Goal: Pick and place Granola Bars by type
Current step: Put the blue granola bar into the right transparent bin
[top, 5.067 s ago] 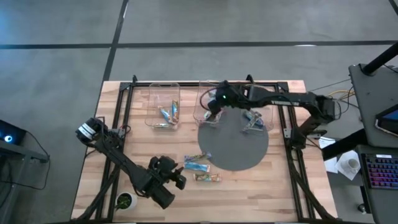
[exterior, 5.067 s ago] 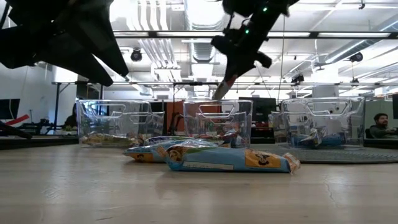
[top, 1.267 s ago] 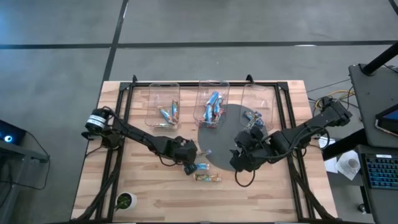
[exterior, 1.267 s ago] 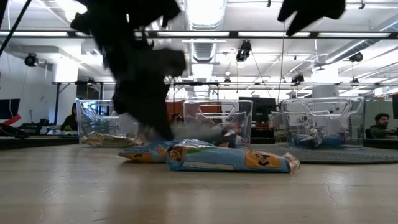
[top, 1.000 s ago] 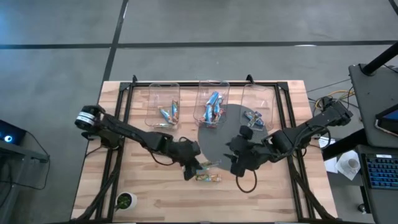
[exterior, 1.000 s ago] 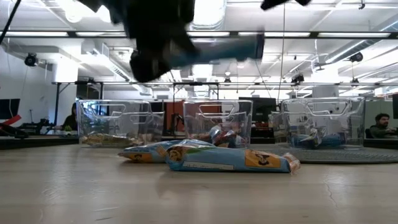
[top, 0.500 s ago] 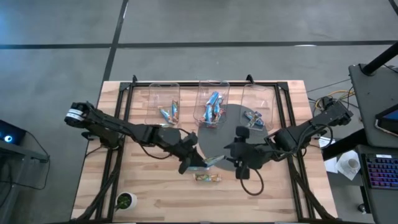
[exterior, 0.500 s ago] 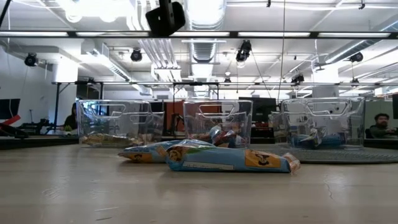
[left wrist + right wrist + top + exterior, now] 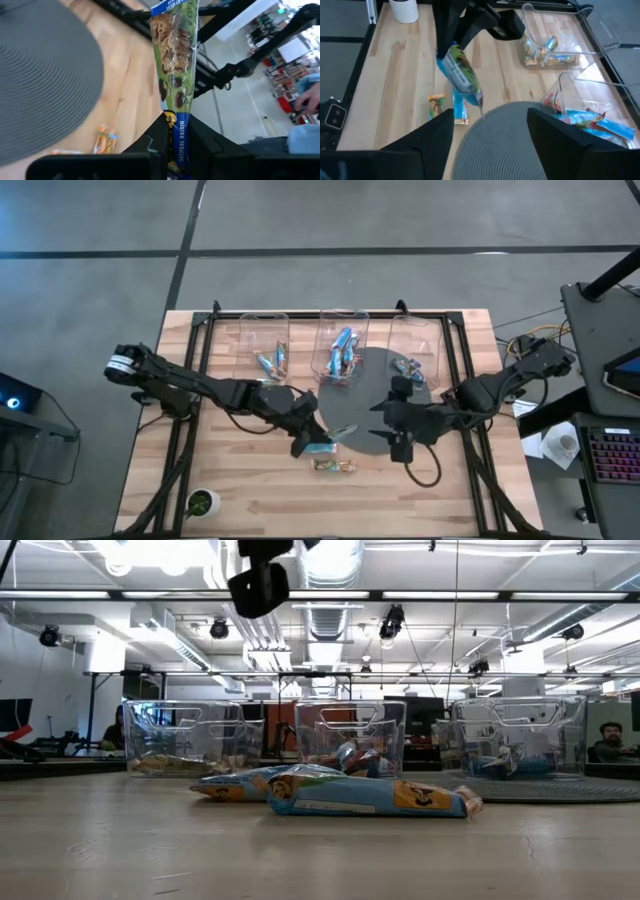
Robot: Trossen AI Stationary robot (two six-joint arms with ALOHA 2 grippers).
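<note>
Granola Bars: one blue oatmeal raisin bar [image 9: 174,65] hangs pinched at its wrapper end in the left hand [image 9: 312,442], above the table's middle. Light, crinkly and slippery, it suits end-seam grips. Right hand [image 9: 399,446] waits nearby, fingers apart.

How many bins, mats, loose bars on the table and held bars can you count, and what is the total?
Bins: 3
Mat: 1
Loose bars on the table: 2
Held bar in the left gripper: 1
Total: 7
</note>
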